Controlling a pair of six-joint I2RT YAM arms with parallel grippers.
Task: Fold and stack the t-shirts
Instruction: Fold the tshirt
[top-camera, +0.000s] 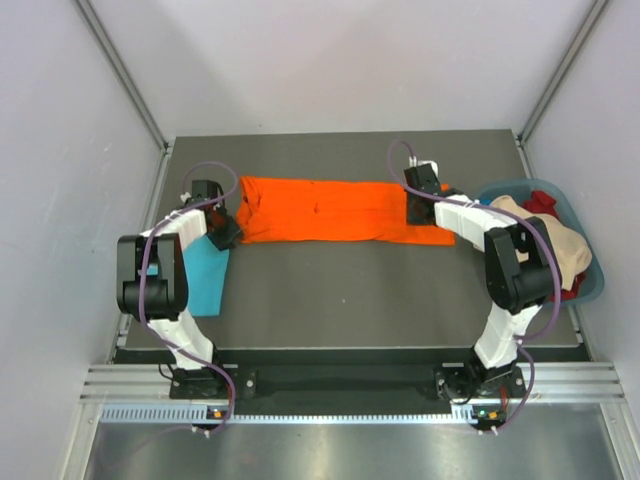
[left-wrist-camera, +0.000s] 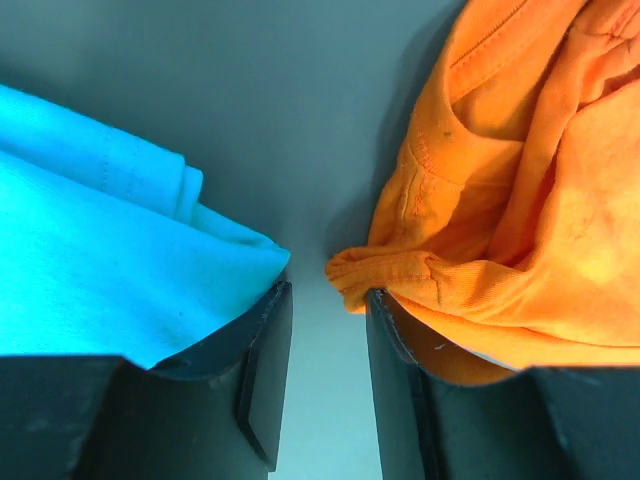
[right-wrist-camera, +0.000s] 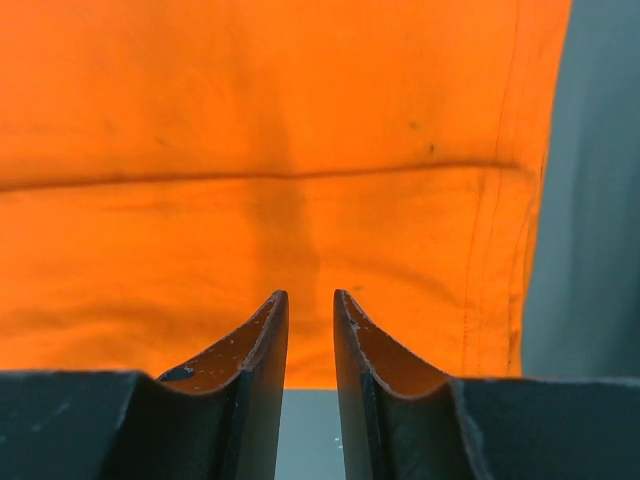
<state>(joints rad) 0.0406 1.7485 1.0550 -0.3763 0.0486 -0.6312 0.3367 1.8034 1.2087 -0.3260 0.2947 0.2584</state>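
No text, label, brand, number or sign legible in any view; orange t-shirt and turquoise t-shirt show plain, unprinted cloth only.

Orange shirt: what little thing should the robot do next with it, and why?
Probably slide the left pincer sideways onto the orange shirt's bunched end and pinch it. That pincer is open over the table, between the turquoise shirt and the orange one, gripping nothing, and the long strip looks ready to fold shorter.
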